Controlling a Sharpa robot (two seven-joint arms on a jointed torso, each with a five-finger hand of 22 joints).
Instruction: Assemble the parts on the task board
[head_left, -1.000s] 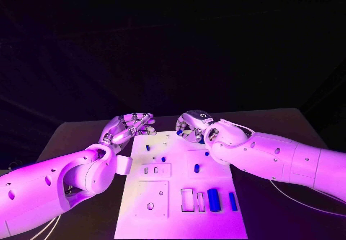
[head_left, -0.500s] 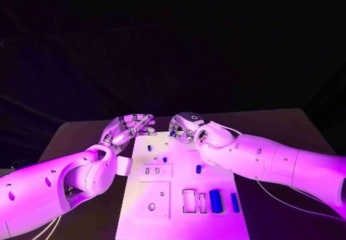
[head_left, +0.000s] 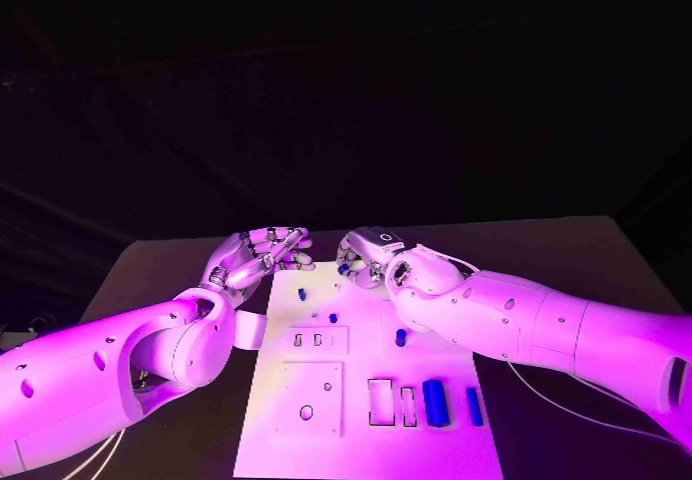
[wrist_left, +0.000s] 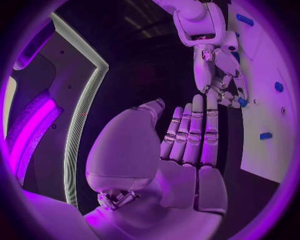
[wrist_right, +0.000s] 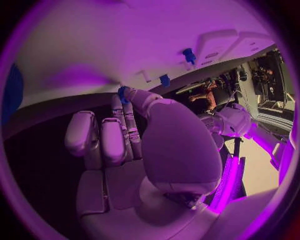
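Task board (head_left: 368, 420) far edge partly hidden behind right hand (head_left: 369, 257).

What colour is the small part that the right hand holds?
Blue. The small part pinched by the right hand shows best in the right wrist view.

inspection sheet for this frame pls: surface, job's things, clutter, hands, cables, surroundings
Surface: black table; white rectangular task board lies in its middle.
Job's things: small blue parts stand on the board, among them a wide blue block and a slim blue bar near its front edge, beside rectangular slots. One small blue part is pinched in the right hand.
Clutter: nothing seen.
Hands: silver left hand hovers off the board's far left corner, fingers held together, holding nothing. Silver right hand is at the board's far edge, pinching the part.
Cables: thin pale cables trail under the right arm and the left arm.
Surroundings: dark backdrop beyond the table.
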